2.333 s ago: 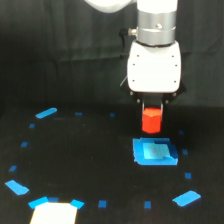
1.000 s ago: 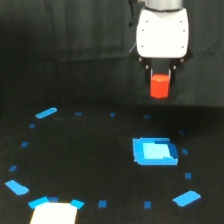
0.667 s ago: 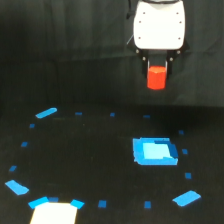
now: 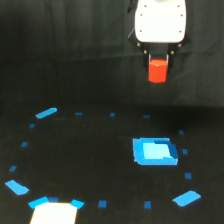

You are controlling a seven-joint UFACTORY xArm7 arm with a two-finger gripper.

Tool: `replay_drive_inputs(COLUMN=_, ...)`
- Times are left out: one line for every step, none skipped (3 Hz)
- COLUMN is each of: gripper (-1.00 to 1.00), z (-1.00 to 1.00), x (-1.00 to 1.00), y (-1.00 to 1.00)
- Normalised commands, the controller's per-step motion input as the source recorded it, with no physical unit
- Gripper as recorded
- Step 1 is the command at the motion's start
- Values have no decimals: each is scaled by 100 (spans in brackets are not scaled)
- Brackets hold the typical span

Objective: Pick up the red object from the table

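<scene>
The fingers (image 4: 158, 64) grip the red block (image 4: 158, 71), which has risen further over the last second and now hangs high above the black worktop (image 4: 90, 150), beyond its blue square patch (image 4: 154, 151). With the block clear of the worktop, the pick-up looks essentially done.

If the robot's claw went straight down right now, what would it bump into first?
Probably the blue square piece on the table. The gripper, holding the red block, hangs roughly above it, though one view leaves depth unclear.
</scene>
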Motion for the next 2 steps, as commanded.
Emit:
replay_drive_inputs(gripper=-100, z=-20, x=24, y=40)
replay_drive_inputs(gripper=-100, z=38, x=14, y=8)
